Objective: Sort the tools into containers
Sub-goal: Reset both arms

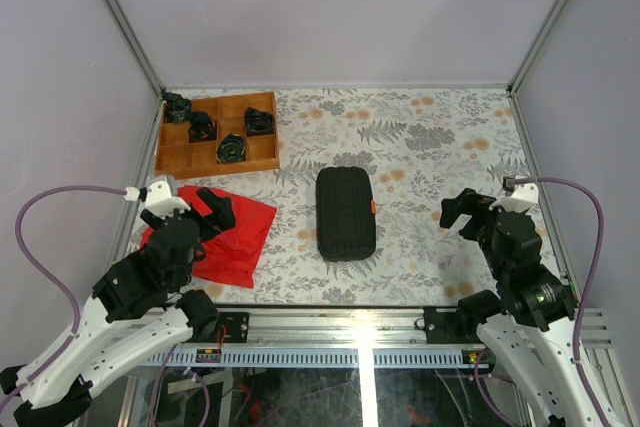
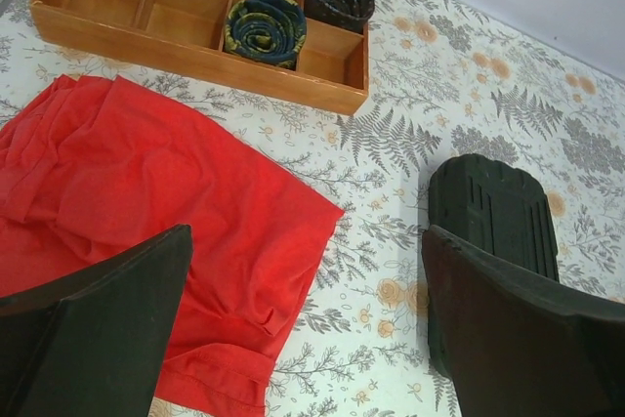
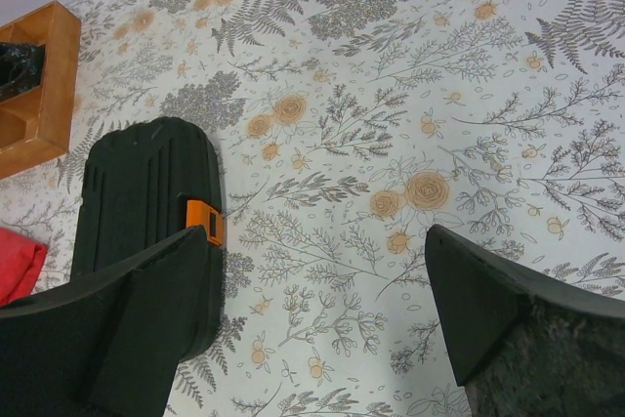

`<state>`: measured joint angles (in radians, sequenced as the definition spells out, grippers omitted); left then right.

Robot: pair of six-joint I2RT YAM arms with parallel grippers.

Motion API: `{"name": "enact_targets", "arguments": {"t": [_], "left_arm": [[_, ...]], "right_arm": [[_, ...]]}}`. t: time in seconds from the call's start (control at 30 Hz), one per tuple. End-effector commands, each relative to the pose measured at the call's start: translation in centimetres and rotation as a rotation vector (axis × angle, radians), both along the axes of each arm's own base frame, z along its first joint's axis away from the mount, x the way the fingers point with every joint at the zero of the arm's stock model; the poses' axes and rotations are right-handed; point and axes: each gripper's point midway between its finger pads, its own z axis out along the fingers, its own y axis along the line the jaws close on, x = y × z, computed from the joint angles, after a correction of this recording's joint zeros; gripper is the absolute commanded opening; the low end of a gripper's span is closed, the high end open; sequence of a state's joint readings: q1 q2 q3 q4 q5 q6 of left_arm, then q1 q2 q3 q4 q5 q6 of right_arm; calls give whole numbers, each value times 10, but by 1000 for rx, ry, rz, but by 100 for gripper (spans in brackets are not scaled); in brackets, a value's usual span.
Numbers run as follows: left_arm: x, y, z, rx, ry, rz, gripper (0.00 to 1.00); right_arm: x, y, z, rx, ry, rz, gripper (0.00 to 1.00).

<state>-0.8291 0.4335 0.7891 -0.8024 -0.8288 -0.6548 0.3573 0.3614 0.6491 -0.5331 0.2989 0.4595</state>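
Observation:
A black ribbed clamshell tool case (image 1: 346, 213) lies shut at the table's middle, its small orange latch (image 1: 373, 208) on the right side. The same case (image 2: 493, 207) shows in the left wrist view, and in the right wrist view the case (image 3: 148, 192) shows its latch (image 3: 205, 222). No tools are in view. My left gripper (image 1: 205, 209) hangs open over a red cloth, left of the case, nothing between its fingers (image 2: 93, 329). My right gripper (image 1: 462, 209) stands open to the right of the case, over bare tabletop.
A red cloth (image 1: 222, 235) lies crumpled at the front left. A compartmented wooden tray (image 1: 218, 134) with several rolled dark items stands at the back left. The floral table covering (image 1: 450, 147) spreads to the walls on three sides.

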Motion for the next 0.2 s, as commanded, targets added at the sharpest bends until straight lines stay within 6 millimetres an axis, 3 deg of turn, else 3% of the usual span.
{"name": "enact_targets", "arguments": {"t": [0.0,0.17], "left_arm": [[3,11,4,-3,-20,75,100],[4,11,4,6,-21,73,100]], "right_arm": [[4,-3,12,-5,-46,-16,99],[5,1,12,-10,-44,6,99]]}}
